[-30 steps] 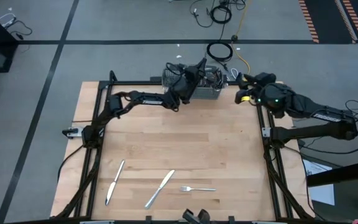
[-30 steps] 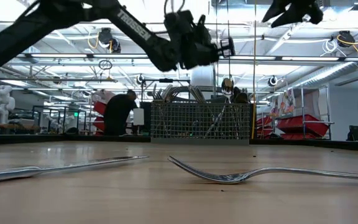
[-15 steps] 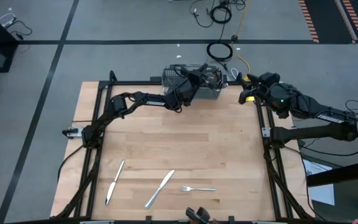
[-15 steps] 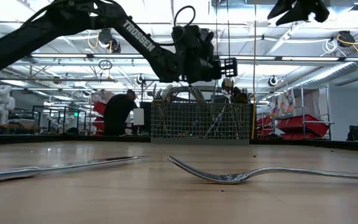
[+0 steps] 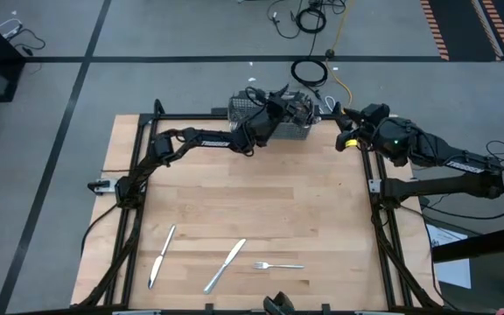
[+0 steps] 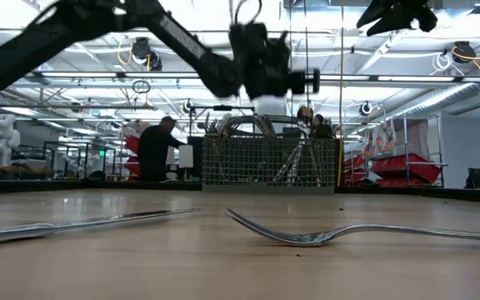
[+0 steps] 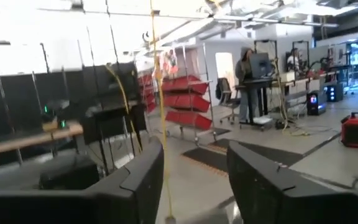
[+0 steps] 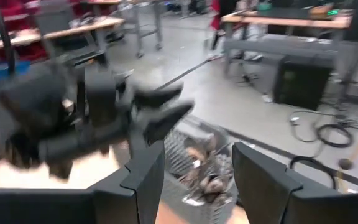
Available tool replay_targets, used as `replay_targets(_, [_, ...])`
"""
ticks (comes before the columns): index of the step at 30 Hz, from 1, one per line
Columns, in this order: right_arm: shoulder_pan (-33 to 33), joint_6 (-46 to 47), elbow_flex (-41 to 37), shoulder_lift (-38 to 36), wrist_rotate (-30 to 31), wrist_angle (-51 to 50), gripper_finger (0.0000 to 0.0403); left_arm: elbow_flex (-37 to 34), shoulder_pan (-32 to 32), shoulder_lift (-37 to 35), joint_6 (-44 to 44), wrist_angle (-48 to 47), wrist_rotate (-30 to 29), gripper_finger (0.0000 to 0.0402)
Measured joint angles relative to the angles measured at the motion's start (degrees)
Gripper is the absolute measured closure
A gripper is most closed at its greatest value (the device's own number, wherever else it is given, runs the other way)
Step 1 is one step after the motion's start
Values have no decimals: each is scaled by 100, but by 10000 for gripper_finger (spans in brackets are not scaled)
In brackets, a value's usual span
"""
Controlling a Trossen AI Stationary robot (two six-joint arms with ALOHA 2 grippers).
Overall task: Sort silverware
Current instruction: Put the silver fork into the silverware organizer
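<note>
Here, left pincer (image 5: 285, 102) released, empty, above basket (image 5: 239, 112); silverware (image 5: 278, 264) lies well apart.

Both arms are matte black and jointed, with looping black cables; the right arm (image 5: 427, 157) carries yellow accents and a green light.

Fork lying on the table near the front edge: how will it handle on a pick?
The fork is likely stiff, being slim metal. It probably slips, given its shiny finish. In the low view its neck arches off the wood, so it may rock or pivot if pressed at one end.
</note>
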Motion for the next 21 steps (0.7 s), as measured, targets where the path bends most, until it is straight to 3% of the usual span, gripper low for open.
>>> replay_targets(3, [4,-150,0,-2,-626,-186,229,0,-91,-608,307,-431,138,213])
replay_targets(10, [392,-70,-61,512,-1715,-1401,229,7,-387,-3046,274,-3610,1374,211])
replay_targets(16, [1147,65,-223,1639,-2809,-1040,229,7,-478,-4931,-476,-6067,2070,211])
replay_targets(21, [1940,46,-238,2650,-2929,-568,229,9,-682,-6113,-1063,-7849,2241,211])
